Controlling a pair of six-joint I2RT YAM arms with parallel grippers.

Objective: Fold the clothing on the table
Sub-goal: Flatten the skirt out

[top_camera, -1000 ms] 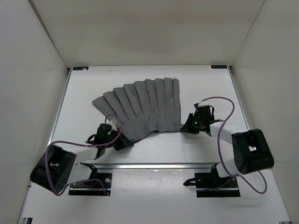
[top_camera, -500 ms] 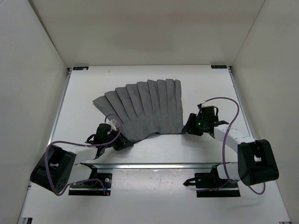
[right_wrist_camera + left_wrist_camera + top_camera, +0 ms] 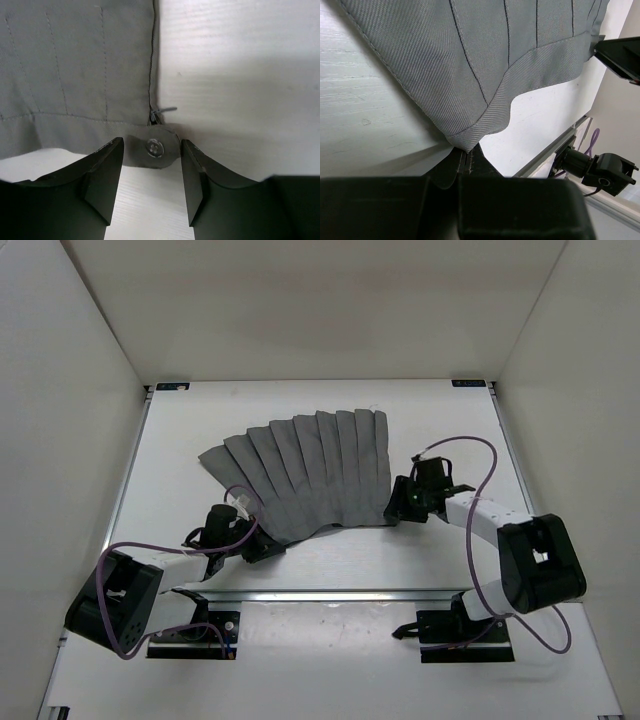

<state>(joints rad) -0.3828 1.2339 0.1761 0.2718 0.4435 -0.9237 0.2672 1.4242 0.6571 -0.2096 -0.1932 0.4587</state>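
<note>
Left gripper (image 3: 465,159) is clamped on the skirt's (image 3: 305,470) near-left corner. Right gripper (image 3: 151,150) is open around the near-right corner.

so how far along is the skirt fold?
Done: nothing yet. The grey pleated skirt lies fanned out flat on the table, with no fold in it. In hand: the left gripper is shut on the left end of the waistband. The right gripper is open, jaws either side of the button tab, not clamping it. Left: the whole fold.
</note>
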